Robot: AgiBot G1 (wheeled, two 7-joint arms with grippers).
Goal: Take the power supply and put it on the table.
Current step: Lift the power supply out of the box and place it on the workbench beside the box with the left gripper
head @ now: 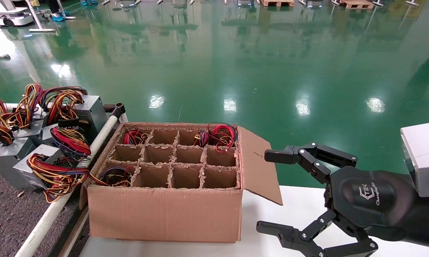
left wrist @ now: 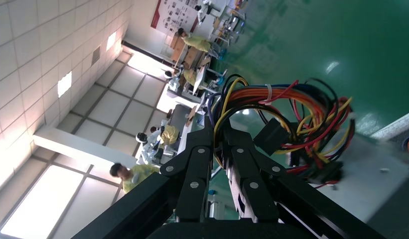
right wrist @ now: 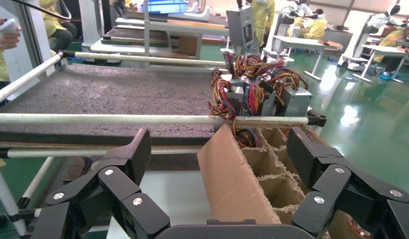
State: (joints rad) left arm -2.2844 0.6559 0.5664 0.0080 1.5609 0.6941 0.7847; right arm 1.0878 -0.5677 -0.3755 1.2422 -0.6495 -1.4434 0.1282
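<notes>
- My right hand point(head: 269, 191), lower right of the frame: fingers spread wide, holding nothing, beside the cardboard box point(head: 164, 210).
- My left hand point(left wrist: 221, 137): fingers nearly closed around the wires point(left wrist: 292, 119) of a power supply point(left wrist: 364, 172).
- More power supplies point(head: 25, 160) rest on the worktop point(head: 4, 214), left edge.

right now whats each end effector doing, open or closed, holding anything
Left end effector: closed, fingers nearly together, wires of a power supply at its tips; a grip on them cannot be told.
Right end effector: open, holding nothing, beside the cardboard box.
</notes>
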